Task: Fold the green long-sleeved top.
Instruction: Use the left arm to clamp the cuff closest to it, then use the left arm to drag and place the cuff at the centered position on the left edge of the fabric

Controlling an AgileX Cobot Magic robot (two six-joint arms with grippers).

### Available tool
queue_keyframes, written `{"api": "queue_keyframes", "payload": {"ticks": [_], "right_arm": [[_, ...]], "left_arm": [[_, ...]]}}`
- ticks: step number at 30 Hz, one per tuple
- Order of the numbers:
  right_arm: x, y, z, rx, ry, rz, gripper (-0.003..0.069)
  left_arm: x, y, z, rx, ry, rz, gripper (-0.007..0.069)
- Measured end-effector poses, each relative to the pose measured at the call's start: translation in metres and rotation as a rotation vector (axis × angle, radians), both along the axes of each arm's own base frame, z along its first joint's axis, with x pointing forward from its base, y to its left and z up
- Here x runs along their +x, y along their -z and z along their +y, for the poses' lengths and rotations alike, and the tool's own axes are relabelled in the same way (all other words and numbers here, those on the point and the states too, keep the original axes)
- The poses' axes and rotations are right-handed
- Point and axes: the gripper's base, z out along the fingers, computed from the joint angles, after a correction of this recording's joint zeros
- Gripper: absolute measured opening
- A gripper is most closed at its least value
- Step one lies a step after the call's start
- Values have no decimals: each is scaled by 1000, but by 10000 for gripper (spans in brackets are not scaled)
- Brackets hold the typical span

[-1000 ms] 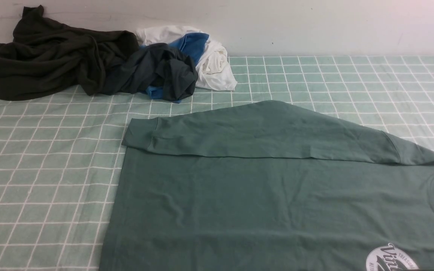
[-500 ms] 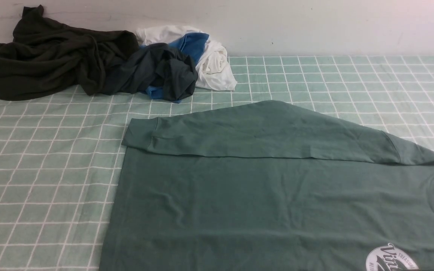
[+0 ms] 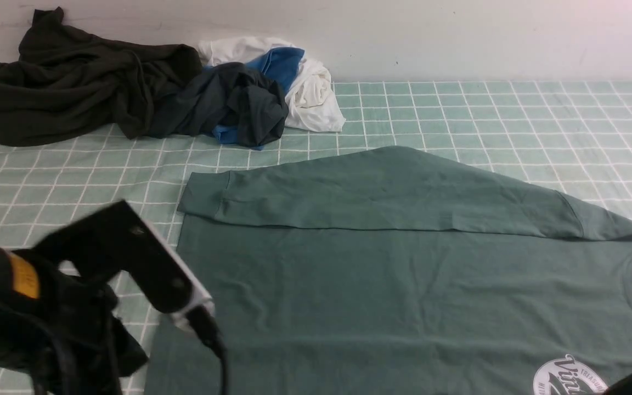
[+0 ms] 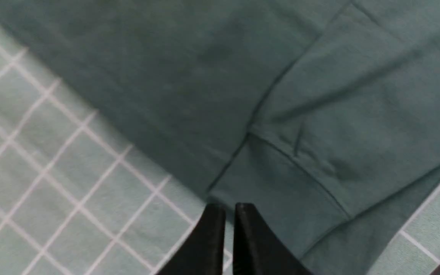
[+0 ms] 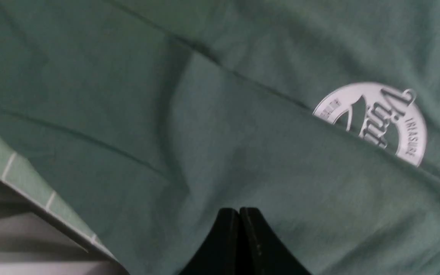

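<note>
Presently, the large muted teal-green long-sleeved top (image 3: 404, 285) lies flat on the desk (image 3: 513, 109), which carries a pale green checked cover; the top fills the front view from centre out to 3 and 6 o'clock. One sleeve (image 3: 382, 197) is folded across the body, its cuff pointing to 9 o'clock. The round white logo print (image 3: 568, 376) sits at 5 o'clock. Left gripper (image 4: 229, 208): jaws clenched to a thin slit with nothing between them, tips in the air, well above the top. Right gripper (image 5: 239, 210): jaws pressed together and empty, above plain fabric near a fold half covering the logo. At 10 to 11 o'clock, against the wall, are a crumpled olive-black garment (image 3: 74, 82) and a navy-grey garment (image 3: 239, 104) bundled with blue and white cloth.
</note>
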Motion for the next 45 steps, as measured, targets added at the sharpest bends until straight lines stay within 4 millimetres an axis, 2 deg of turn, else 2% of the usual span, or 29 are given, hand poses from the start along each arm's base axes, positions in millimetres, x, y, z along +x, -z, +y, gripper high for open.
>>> {"api": "queue_keyframes", "payload": {"ticks": [1,2,4,5,7,8,10,15,17,19,20,23,24,25,26,30,32,38,40,41,45], "right_arm": [[0,1,1,1,-5,-4,-18],[1,1,1,2,-5,-8,-18],[3,1,2,10,2,-38,-18],[6,0,3,19,10,-70,-18],[7,-1,3,23,13,-82,-18],[8,-1,3,27,16,-96,-18],[10,-2,3,31,20,-114,-18],[13,-3,4,41,27,-148,-18],[13,-3,4,42,28,-155,-18],[14,-4,4,44,29,-161,-18],[14,-4,4,45,29,-164,-18],[15,-4,4,43,29,-170,-18],[15,-4,4,43,30,-171,-18],[16,-3,4,43,30,-170,-18],[16,-3,5,42,30,-168,-18],[17,-3,4,37,30,-170,-18],[18,-3,3,21,27,-185,-18],[23,-3,-3,-35,74,-235,-18],[24,-4,-4,-44,87,-242,-18],[25,-4,-6,-59,106,-254,-18],[27,-4,-10,-91,140,-266,-18]], "left_arm": [[5,10,-8,20,15,42,52],[4,10,-9,20,18,42,56],[13,29,-21,55,39,103,99],[22,47,-30,83,45,154,167],[27,57,-34,95,40,181,207],[34,73,-39,112,34,215,265],[42,93,-45,132,27,250,359],[54,122,-52,141,9,274,449],[56,125,-54,136,3,282,437],[57,124,-57,118,-12,295,367],[56,123,-57,114,-14,307,328],[56,120,-60,112,2,341,147],[56,119,-60,112,5,342,134],[57,115,-61,120,21,358,51],[59,112,-62,119,28,359,33],[71,93,-67,135,60,329,16],[87,75,-73,137,70,251,16],[128,37,-79,147,40,79,16],[138,35,-78,142,20,73,16],[149,36,-75,148,-3,72,16],[173,52,-68,177,-46,123,17]]}}
